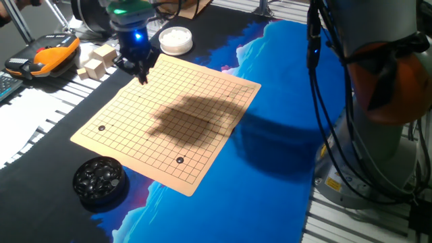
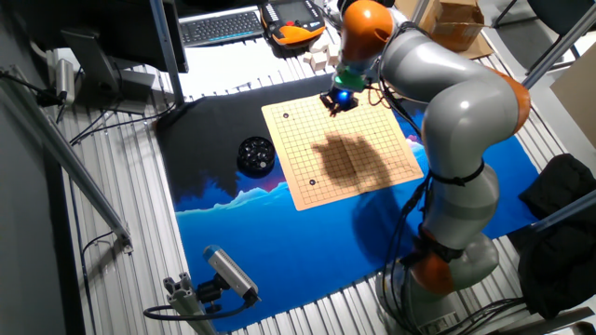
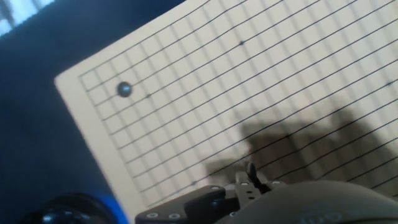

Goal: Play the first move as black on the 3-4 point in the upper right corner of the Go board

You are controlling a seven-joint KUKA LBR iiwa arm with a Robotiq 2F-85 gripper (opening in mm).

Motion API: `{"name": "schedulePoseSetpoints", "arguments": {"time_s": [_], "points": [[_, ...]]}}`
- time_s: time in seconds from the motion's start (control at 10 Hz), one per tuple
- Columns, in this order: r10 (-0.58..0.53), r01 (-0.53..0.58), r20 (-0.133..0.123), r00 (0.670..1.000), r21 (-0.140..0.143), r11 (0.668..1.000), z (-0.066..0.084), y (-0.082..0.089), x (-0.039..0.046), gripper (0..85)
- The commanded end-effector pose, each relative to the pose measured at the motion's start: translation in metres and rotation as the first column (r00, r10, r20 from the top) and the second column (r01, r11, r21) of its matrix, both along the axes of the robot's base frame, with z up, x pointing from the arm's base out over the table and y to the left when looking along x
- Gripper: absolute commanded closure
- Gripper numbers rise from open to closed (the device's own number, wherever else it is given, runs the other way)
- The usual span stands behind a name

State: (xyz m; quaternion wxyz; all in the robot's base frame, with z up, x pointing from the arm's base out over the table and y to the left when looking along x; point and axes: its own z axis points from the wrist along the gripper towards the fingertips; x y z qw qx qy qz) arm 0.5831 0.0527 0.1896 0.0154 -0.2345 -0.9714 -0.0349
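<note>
The tan Go board point(image 1: 202, 101) lies on the blue and black mat, and also shows in the other fixed view point(image 2: 363, 140) and in the hand view point(image 3: 261, 81). Two black stones lie on it: one near its left corner point(image 1: 102, 127) point(image 2: 286, 116) point(image 3: 124, 89), one near its front edge point(image 1: 179, 160) point(image 2: 313, 182). My gripper point(image 1: 142, 77) point(image 2: 333, 104) point(image 3: 252, 174) hangs well above the board's far left part, near its back corner. The fingers are nearly together. A black stone shows between them.
A black bowl of black stones point(image 1: 100, 179) point(image 2: 255, 154) stands off the board's left corner. A white bowl point(image 1: 175, 39) sits behind the board. Wooden blocks point(image 1: 98, 61) and an orange handheld device point(image 1: 47, 54) lie at the back left.
</note>
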Motion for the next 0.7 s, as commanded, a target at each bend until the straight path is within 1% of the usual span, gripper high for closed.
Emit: {"name": "schedulePoseSetpoints", "arguments": {"time_s": [0.0, 0.2, 0.4, 0.5, 0.6], "points": [[0.021, -0.021, 0.001, 1.000, -0.002, 1.000, -0.001, -0.013, -0.0022, 85.0], [0.067, -0.067, 0.005, 0.998, -0.008, 0.998, -0.003, -0.038, -0.0057, 85.0], [0.106, -0.107, -0.004, 0.994, -0.005, 0.994, 0.004, -0.062, -0.0051, 85.0], [0.116, -0.116, -0.005, 0.993, -0.006, 0.993, 0.005, -0.068, -0.0050, 85.0], [0.114, -0.114, -0.006, 0.993, -0.005, 0.993, 0.004, -0.068, -0.0051, 85.0]]}}
